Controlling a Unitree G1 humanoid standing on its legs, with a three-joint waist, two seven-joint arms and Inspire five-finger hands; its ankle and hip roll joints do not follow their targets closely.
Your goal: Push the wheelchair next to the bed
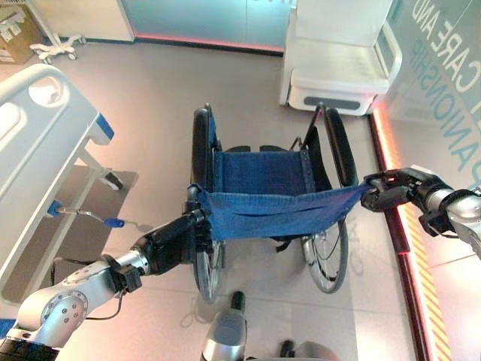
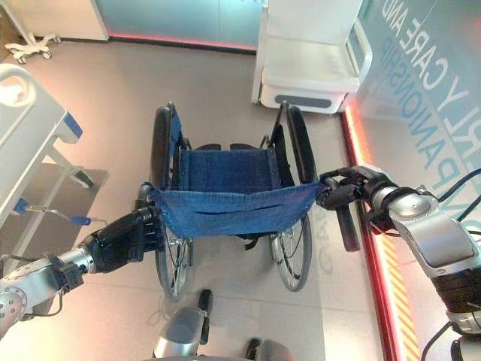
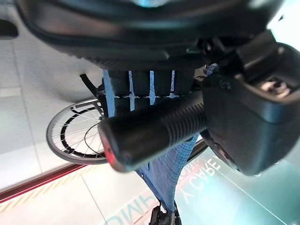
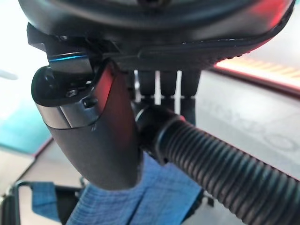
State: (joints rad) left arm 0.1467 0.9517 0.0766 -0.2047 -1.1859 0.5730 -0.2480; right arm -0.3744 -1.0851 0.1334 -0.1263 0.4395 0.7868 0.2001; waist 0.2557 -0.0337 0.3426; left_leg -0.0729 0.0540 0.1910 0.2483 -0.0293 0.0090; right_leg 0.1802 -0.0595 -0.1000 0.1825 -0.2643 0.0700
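A wheelchair (image 1: 263, 180) with a blue cloth seat and backrest and black armrests stands on the floor in front of me, facing away. My left hand (image 1: 169, 244) is shut on its left push handle (image 3: 150, 136), a black ribbed grip with the thumb (image 3: 253, 122) wrapped round it. My right hand (image 1: 387, 192) is shut on the right push handle (image 4: 220, 164), fingers and thumb (image 4: 93, 136) curled round it. The white hospital bed (image 1: 37, 165) lies to the left, its footboard end about a wheel's width from the chair's left wheel.
A white seat-like unit (image 1: 338, 60) stands straight ahead beyond the wheelchair. A glowing red floor strip (image 1: 402, 241) runs along the glass wall on the right. A blue-tipped crank (image 1: 113, 222) juts from the bed. A wheeled stand base (image 1: 56, 49) sits far left.
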